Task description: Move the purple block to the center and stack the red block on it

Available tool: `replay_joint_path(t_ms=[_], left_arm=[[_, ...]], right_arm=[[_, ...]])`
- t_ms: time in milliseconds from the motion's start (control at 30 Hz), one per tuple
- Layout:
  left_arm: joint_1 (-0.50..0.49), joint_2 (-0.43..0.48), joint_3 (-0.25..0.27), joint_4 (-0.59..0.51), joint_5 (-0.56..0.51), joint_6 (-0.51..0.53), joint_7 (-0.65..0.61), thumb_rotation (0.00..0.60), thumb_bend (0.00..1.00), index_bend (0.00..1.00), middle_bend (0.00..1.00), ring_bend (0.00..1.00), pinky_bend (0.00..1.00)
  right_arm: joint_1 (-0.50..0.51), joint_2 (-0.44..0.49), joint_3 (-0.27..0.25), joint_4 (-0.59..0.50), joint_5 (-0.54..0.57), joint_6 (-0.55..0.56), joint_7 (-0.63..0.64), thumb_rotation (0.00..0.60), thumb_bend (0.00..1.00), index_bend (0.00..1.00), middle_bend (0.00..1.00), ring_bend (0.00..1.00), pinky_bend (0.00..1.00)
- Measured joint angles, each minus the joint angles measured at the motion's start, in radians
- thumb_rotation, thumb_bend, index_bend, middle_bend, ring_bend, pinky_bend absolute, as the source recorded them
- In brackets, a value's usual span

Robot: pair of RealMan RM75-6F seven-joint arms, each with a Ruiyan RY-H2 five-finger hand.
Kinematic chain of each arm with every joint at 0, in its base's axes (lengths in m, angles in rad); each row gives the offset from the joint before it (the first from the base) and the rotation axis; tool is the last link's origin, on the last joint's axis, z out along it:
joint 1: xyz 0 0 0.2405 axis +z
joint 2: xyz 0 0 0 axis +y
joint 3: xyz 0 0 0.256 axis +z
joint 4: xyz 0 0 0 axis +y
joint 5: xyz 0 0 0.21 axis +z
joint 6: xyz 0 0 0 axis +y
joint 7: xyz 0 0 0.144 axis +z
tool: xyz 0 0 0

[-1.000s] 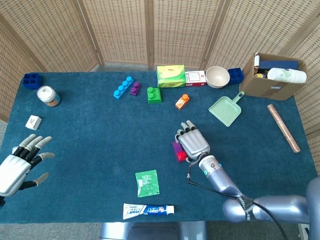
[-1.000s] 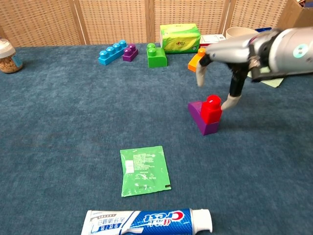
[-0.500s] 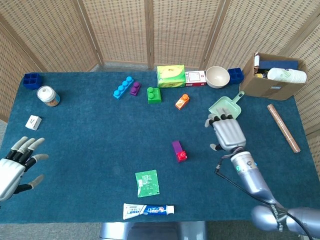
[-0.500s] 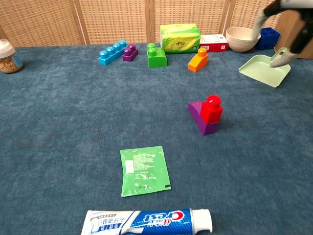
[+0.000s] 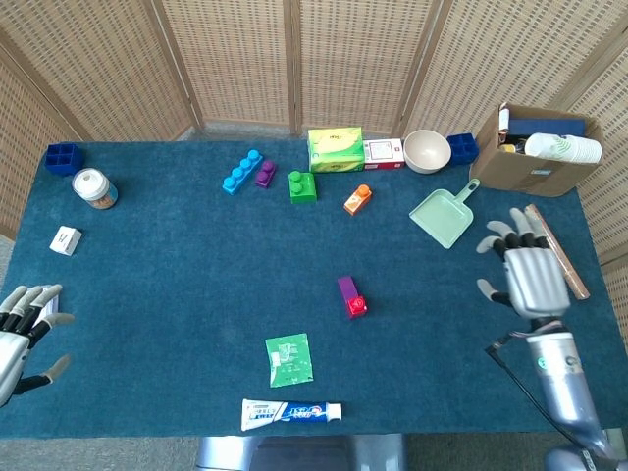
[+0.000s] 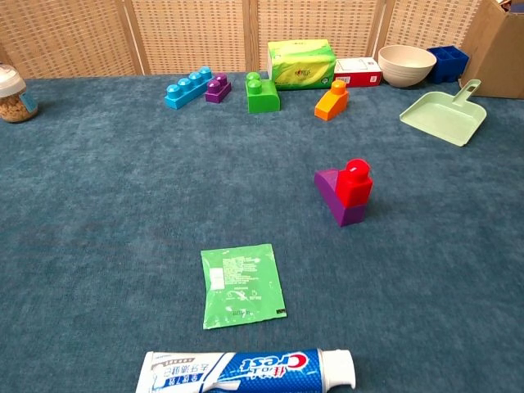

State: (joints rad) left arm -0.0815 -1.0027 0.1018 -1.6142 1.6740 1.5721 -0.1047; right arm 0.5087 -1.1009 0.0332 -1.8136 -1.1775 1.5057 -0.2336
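Observation:
Near the table's middle lies the purple block [image 5: 346, 288] [image 6: 334, 195], and the red block [image 5: 356, 305] [image 6: 354, 182] sits on its near end. Far to the right, my right hand [image 5: 531, 273] hovers with fingers spread and nothing in it, well apart from the blocks. At the left edge my left hand [image 5: 18, 329] also has its fingers apart and holds nothing. Neither hand shows in the chest view.
A green packet [image 5: 289, 359] and a toothpaste tube [image 5: 291, 412] lie near the front. Blue, purple, green and orange blocks [image 5: 303, 185], a tissue box [image 5: 336, 149], a bowl [image 5: 427, 151] and a dustpan [image 5: 444, 215] stand behind. A cardboard box [image 5: 538, 149] and a roll [image 5: 555, 251] are at right.
My right hand has let go of the red block and drawn back to the right, out of the chest view. The left hand has slid further toward the left edge.

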Motion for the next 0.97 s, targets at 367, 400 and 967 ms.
replay_joint_path(t_ms=[367, 400, 967], left_arm=[[0.067, -0.038, 0.026, 0.002, -0.005, 0.033, 0.012, 0.6, 0.33, 0.33, 0.12, 0.01, 0.0], [0.072, -0.04, 0.028, 0.002, -0.005, 0.035, 0.023, 0.6, 0.33, 0.33, 0.12, 0.01, 0.0], [0.126, -0.05, 0.036, -0.037, 0.012, 0.056, 0.089, 0.6, 0.33, 0.33, 0.13, 0.01, 0.0]], right_arm=[[-0.239, -0.049, -0.052, 0.131, -0.123, 0.182, 0.133, 0.6, 0.17, 0.44, 0.26, 0.05, 0.07], [-0.253, -0.051, -0.06, 0.141, -0.128, 0.184, 0.138, 0.6, 0.17, 0.44, 0.26, 0.05, 0.07], [-0.336, -0.058, -0.058, 0.178, -0.223, 0.117, 0.15, 0.6, 0.17, 0.44, 0.26, 0.04, 0.07]])
